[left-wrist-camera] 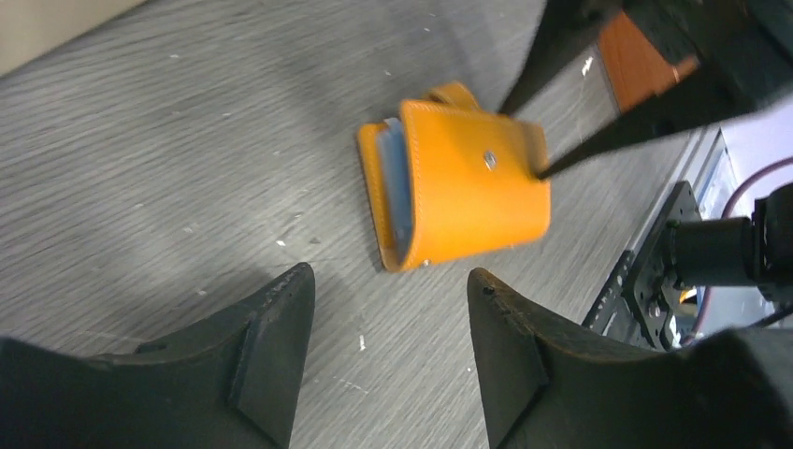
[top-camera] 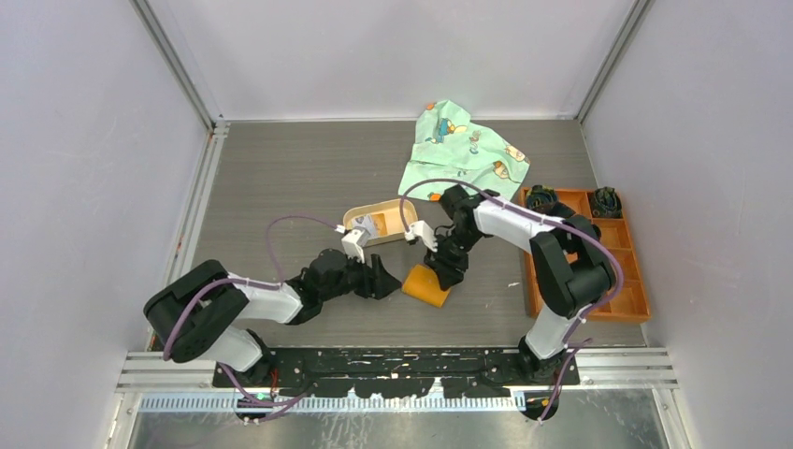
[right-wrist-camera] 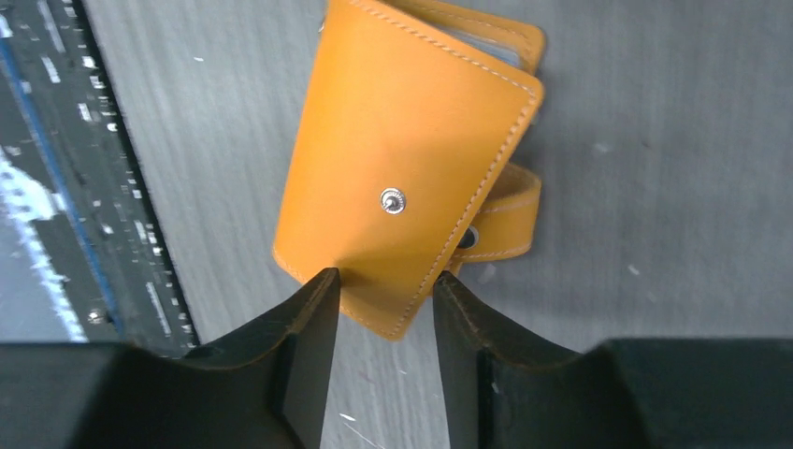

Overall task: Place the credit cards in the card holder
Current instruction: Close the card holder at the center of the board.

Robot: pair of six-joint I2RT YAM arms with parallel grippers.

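1. I see the card holder (top-camera: 425, 285) tilted up off the table (top-camera: 281, 187) betw. both arms, snap side up. Long axis runs away from the R gripper (right-wrist-camera: 379, 281); open edge w/ light-blue card (left-wrist-camera: 397, 178) faces the L gripper (left-wrist-camera: 388, 281).
2. Oval tray (top-camera: 385, 203) just behind, cloth (top-camera: 463, 150) farther back, orange box (top-camera: 628, 281) to the R.
3. L jaws wide open, empty, near the holder. R jaws half-closed astride its corner, tips apart; can't tell if clamped.

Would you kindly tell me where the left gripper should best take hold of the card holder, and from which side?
Probably the top cover's free edge, approached low from the left gripper side. The card holder is tilted up with its open side facing that gripper, pale inner sleeves showing beneath the cover, while the right gripper straddles the opposite corner.
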